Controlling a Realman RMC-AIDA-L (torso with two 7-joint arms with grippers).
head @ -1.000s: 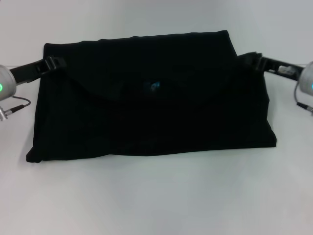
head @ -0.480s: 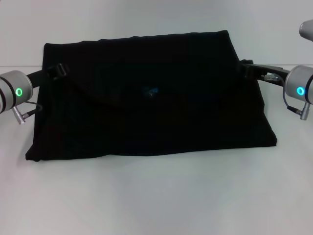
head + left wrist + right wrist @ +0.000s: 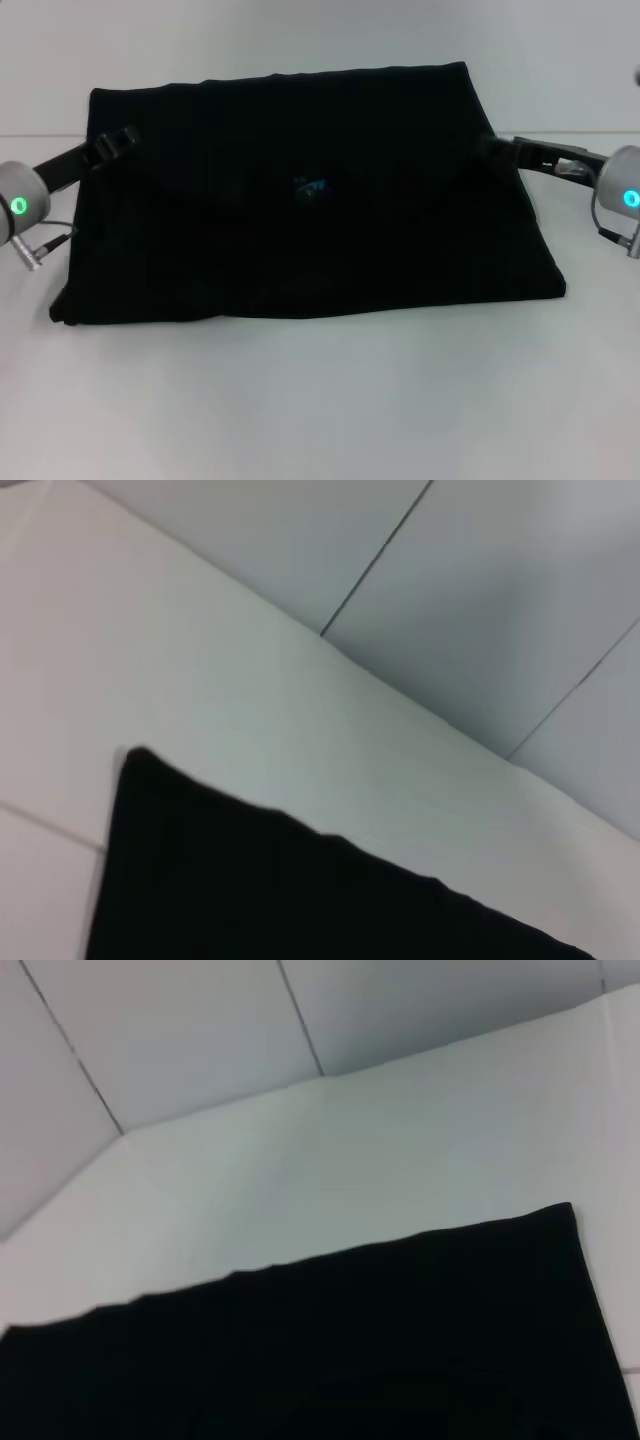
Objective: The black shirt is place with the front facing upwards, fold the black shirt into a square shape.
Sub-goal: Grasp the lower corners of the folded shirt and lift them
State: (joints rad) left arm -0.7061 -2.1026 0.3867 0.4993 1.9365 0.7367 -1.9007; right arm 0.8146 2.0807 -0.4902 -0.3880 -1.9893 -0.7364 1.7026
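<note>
The black shirt [image 3: 300, 240] lies on the white table [image 3: 320, 400] as a wide, roughly rectangular folded shape. A small blue neck-label mark [image 3: 310, 187] shows near its middle. My left gripper [image 3: 118, 142] is at the shirt's left edge near the far corner, dark against the cloth. At the right edge, about the same distance back, is my right gripper [image 3: 497, 148]. The left wrist view shows a far corner of the shirt [image 3: 300, 900], and the right wrist view shows the shirt's far edge [image 3: 350, 1350]. No lettering shows.
The white table runs wide in front of the shirt and to both sides. A pale panelled wall [image 3: 200, 1030] rises behind the table's far edge. Grey wrist housings sit at the left [image 3: 20, 205], with a green light, and right [image 3: 628, 185], with a blue one.
Both wrists swung inward half a second ago and have drawn back outward. The grippers stay at the shirt's side edges, slightly nearer than a second ago. The shirt's near-left corner has shifted a little.
</note>
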